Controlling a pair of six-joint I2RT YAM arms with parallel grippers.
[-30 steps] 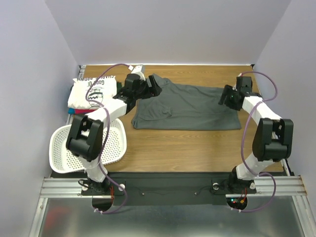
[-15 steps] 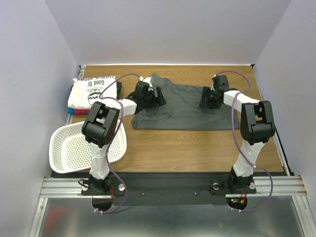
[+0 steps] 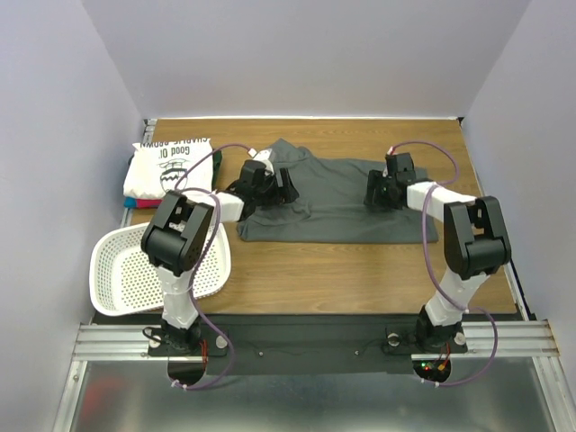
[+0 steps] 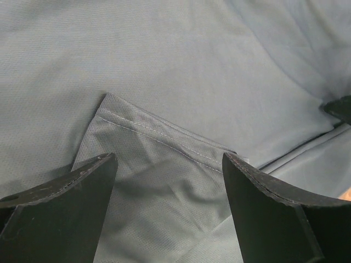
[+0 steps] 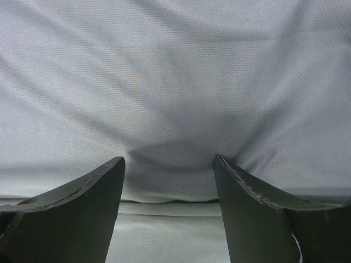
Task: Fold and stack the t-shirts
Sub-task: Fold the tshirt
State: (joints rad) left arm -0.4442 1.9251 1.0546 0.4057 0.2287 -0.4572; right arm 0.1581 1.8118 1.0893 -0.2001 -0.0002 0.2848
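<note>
A plain charcoal-grey t-shirt [image 3: 337,202] lies spread on the wooden table. My left gripper [image 3: 280,185] is open low over its left part. In the left wrist view the gripper [image 4: 170,164] stands over a folded-over flap with a stitched hem [image 4: 164,139], holding nothing. My right gripper [image 3: 374,192] is open over the shirt's right part. In the right wrist view the gripper [image 5: 169,164] straddles a folded edge of grey cloth [image 5: 170,189]. A white t-shirt with dark lettering [image 3: 168,165] tops a folded stack at the left, with red and blue cloth [image 3: 137,203] showing under it.
A white perforated plastic basket [image 3: 135,270] sits at the near left, beside the left arm's base. Grey walls close in the table at the back and both sides. Bare wood [image 3: 342,270] lies in front of the grey shirt.
My right gripper has moved left from the shirt's right edge onto the shirt. My left gripper has come down, over the shirt's left part. The shirt's left edge now lies straighter.
</note>
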